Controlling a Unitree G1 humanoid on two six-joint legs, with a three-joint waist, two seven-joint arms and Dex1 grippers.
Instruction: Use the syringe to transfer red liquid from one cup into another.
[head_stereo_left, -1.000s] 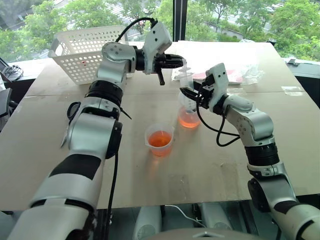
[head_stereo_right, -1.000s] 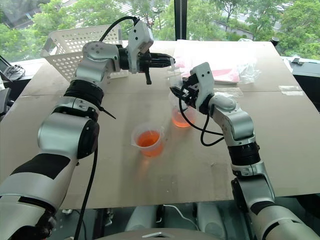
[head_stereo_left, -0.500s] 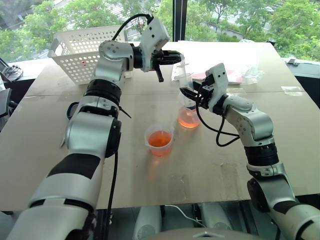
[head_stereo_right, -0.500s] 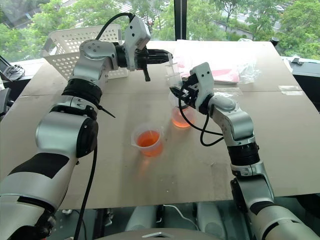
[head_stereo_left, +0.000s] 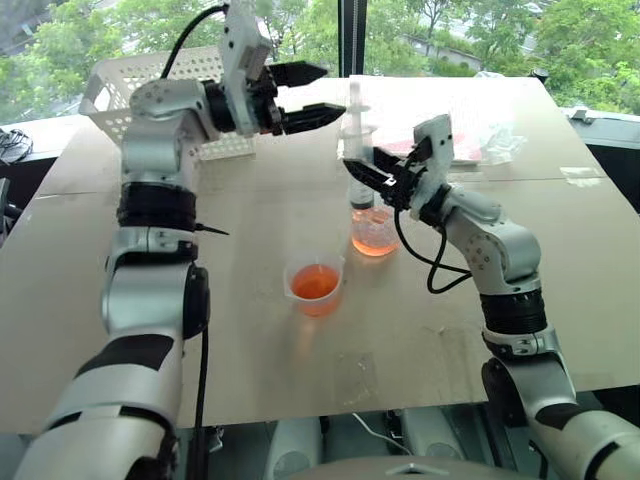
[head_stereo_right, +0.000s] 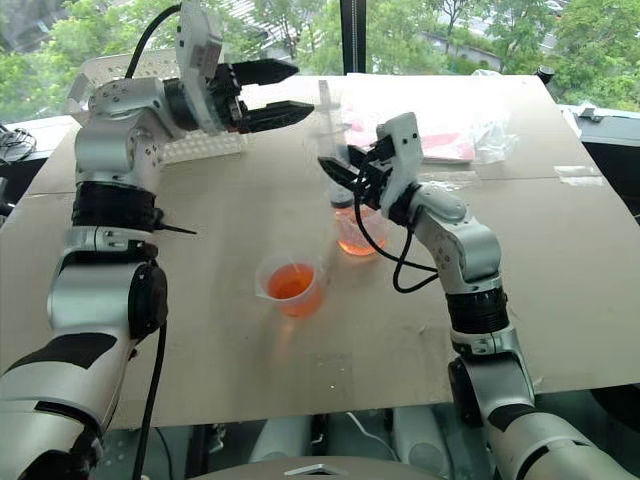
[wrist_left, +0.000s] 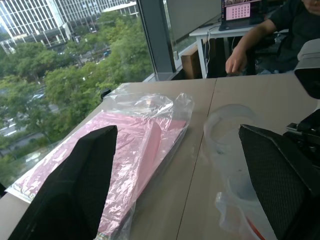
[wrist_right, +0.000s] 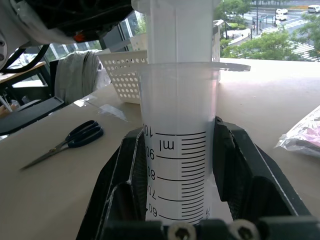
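Note:
The syringe (head_stereo_left: 357, 140) stands upright, its lower end inside the taller cup (head_stereo_left: 375, 232) at mid-table, which holds red liquid (head_stereo_left: 375, 238) low down. My right gripper (head_stereo_left: 358, 172) is shut on the barrel (wrist_right: 177, 115) and hides that cup's rim. The barrel's upper markings look clear. My left gripper (head_stereo_left: 328, 90) hangs open, level, just left of the plunger's top (wrist_left: 227, 117) and apart from it. The shorter cup (head_stereo_left: 316, 285) stands nearer me, partly filled with red liquid.
A white basket (head_stereo_left: 105, 95) sits at the table's far left. A clear bag with pink contents (wrist_left: 140, 145) lies at the far right. Scissors (wrist_right: 75, 137) lie on the table's left side. A person sits at a desk beyond the table (wrist_left: 250, 50).
My left gripper, shut at the plunger's top before, has opened and drawn back up and to the left. My right gripper has lifted the syringe slightly. The camera view also shifted.

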